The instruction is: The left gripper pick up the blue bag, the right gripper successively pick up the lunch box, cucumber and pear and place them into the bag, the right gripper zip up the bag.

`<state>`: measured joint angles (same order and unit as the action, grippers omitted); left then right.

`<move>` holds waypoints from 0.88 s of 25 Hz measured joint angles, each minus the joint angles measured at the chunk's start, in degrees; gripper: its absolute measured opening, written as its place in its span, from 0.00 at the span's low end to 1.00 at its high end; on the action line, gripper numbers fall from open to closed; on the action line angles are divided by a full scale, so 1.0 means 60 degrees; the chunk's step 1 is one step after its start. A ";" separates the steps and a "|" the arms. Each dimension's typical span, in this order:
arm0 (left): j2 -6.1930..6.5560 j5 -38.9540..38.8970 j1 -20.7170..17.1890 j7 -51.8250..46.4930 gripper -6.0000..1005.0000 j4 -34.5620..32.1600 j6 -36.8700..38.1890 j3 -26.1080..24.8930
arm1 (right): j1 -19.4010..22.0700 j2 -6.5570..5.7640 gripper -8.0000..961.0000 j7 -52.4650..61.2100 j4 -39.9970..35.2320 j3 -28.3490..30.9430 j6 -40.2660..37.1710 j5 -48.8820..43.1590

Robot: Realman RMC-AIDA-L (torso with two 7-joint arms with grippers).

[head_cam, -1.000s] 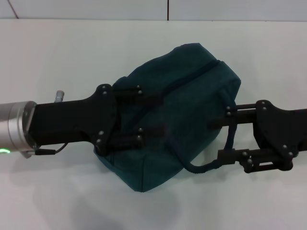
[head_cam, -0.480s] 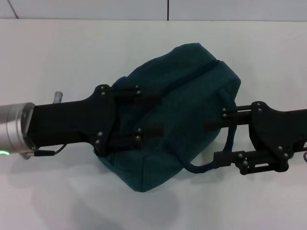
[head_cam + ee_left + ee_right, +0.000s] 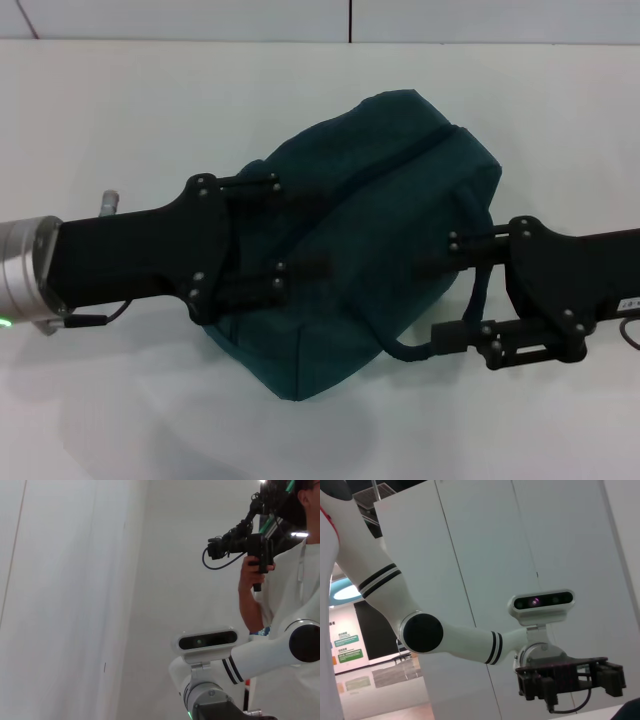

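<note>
The blue bag (image 3: 370,230) lies on its side on the white table, its dark zip line (image 3: 405,160) running along the upper face. My left gripper (image 3: 315,232) reaches in from the left, open, with both fingers spread over the bag's left half. From the right comes my right gripper (image 3: 425,300), also open. Its lower finger is by the bag's dark strap (image 3: 478,295), which loops down between the fingers. The lunch box, cucumber and pear are out of view. In the right wrist view the left gripper (image 3: 570,677) shows farther off.
White table (image 3: 120,110) surrounds the bag on all sides, with a wall seam at the far edge. In the left wrist view, a person holding a camera rig (image 3: 250,545) stands behind the right arm.
The left gripper has drawn back slightly to the left over the bag. The right gripper has shifted left toward the bag and a little lower. The bag has not moved.
</note>
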<state>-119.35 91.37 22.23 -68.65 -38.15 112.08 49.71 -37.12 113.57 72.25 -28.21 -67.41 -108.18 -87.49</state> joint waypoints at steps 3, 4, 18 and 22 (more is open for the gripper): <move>0.0000 -0.0003 -0.0014 0.0001 0.57 0.0001 0.0006 0.0001 | -0.0010 0.0012 0.66 0.0000 0.0000 -0.0012 0.0026 0.0000; 0.0000 -0.0003 -0.0019 0.0001 0.57 0.0002 0.0007 0.0003 | -0.0013 0.0012 0.66 0.0000 0.0000 -0.0015 0.0032 0.0000; 0.0000 -0.0010 -0.0043 0.0030 0.57 0.0089 0.0012 0.0016 | -0.0002 0.0039 0.66 -0.0001 0.0000 -0.0015 0.0075 -0.0090; 0.0000 -0.0011 -0.0043 0.0030 0.57 0.0089 0.0011 0.0020 | -0.0003 0.0052 0.66 0.0000 0.0000 -0.0016 0.0085 -0.0100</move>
<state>-119.35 91.30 21.97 -68.47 -37.62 112.14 49.83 -37.13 113.89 72.25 -28.21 -67.50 -107.67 -88.09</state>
